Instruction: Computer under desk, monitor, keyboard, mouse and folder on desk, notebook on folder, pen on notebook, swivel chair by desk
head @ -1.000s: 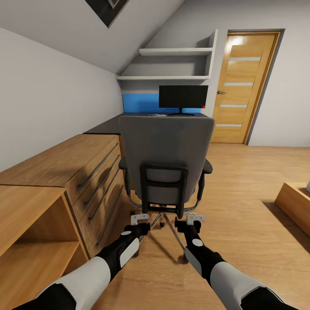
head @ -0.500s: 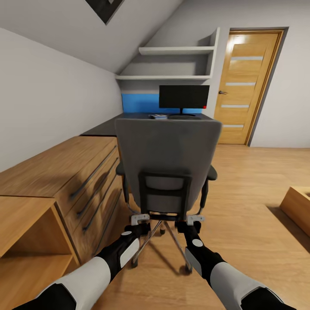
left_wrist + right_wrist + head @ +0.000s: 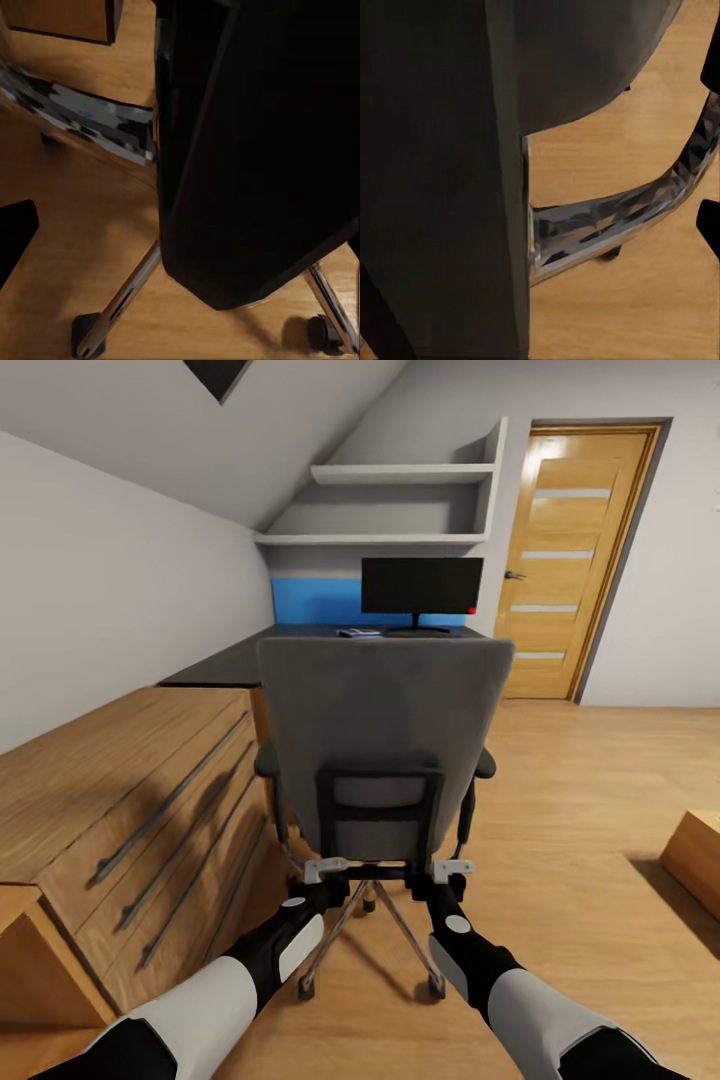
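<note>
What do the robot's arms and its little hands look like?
Both arms are glossy black with big white shell panels and a round white dot near each wrist. The left gripper and the right gripper are small, boxy and pale silver-grey, with tiny dark spots like screws. No cables show.

Even, bright render; soft shadows on the floor (image 3: 560,830); wrist views dark, perhaps blurred; edges slightly warped.

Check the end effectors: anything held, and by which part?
Cannot be told. Both the left end effector and the right end effector sit at the lower back frame of the swivel chair, but a closed grip isn't visible.
</note>
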Tool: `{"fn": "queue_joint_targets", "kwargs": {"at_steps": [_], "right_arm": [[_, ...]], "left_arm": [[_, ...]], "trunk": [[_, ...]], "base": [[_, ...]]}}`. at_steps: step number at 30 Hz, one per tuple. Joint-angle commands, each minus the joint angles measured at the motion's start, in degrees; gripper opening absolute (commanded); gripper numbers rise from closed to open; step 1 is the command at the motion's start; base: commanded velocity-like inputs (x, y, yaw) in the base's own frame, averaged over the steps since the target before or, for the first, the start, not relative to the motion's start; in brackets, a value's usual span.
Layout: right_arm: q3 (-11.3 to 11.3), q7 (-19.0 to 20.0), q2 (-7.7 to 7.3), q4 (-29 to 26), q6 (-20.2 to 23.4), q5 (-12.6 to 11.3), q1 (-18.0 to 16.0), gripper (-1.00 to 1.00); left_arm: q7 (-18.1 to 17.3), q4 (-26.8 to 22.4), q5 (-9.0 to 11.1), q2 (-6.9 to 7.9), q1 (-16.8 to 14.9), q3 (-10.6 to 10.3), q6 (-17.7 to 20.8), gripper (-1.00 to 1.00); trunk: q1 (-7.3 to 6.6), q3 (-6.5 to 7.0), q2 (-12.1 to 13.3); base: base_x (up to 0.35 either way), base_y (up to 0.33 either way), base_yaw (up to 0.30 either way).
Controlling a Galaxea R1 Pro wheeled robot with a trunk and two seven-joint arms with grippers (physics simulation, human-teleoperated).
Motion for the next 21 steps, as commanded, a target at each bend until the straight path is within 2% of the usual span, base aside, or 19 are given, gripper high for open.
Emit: {"fn": "queue_joint_targets", "kwargs": {"at_steps": [1, 21], "right_arm": [[0.03, -0.53, -0.05, 0.08, -0.35, -0.79, -0.04, 1.00], [-0.01, -0.51, -0.07, 0.08, -0.35, -0.80, -0.04, 1.00]], "left_arm": [[0.53, -0.13, 0.45, 0.06, -0.05, -0.57, 0.23, 1.00], [0.53, -0.04, 0.46, 0.32, -0.05, -0.57, 0.14, 1.00]], "trunk": [[0.02, -0.04, -0.02], [0.02, 0.40, -0.02]], "base": [[0.294, -0.196, -0.072], [0.251, -0.242, -0.085]]}}
